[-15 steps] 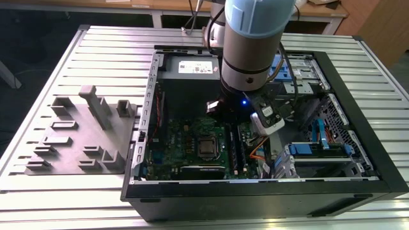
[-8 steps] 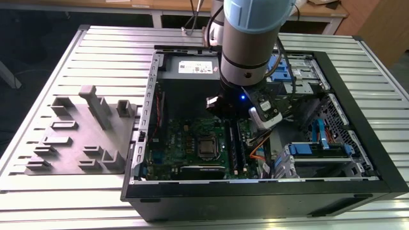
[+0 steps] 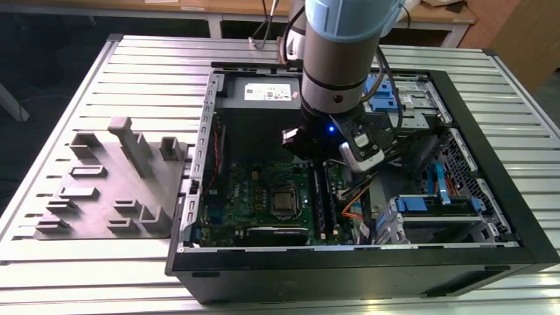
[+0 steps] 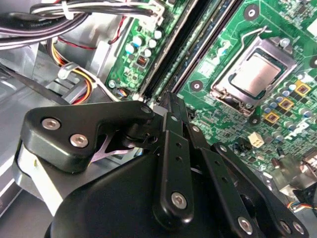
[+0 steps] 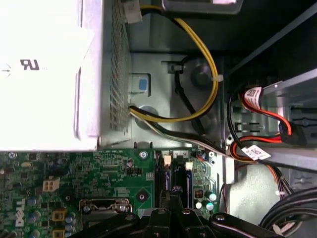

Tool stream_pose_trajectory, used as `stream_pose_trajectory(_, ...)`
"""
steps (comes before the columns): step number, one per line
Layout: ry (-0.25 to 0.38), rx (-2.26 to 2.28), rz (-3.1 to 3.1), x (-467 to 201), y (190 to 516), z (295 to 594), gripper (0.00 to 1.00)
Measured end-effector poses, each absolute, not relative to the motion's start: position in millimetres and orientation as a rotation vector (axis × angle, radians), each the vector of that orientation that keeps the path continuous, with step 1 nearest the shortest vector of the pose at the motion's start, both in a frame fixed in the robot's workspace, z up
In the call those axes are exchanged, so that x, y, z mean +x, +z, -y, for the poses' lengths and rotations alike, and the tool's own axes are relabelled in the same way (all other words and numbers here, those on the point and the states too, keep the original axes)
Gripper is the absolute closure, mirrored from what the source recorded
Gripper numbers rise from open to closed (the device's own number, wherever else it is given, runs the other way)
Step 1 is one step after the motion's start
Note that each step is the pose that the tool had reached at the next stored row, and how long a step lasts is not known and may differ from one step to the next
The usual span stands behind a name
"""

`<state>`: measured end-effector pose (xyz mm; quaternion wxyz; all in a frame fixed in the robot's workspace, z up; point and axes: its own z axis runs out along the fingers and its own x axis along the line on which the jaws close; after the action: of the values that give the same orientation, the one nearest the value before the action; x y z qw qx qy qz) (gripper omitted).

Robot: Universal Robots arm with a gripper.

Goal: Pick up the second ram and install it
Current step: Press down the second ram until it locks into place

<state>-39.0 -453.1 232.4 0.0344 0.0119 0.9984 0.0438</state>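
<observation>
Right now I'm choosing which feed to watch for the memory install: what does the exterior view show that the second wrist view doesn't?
Exterior view alone: the whole open computer case on a slatted table, the grey tray with upright posts at the exterior view's left, and the robot arm reaching down into the case.

Second wrist view alone: the gripper seen close, its fingers together at the end of the memory slots, and bundled cables.

Both: the green motherboard and its processor socket.
</observation>
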Motion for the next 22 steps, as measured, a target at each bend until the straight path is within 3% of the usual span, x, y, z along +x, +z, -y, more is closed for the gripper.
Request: stream_pose_trajectory(22, 0.135, 0.037, -3.07, -39, 221, 443, 0.93)
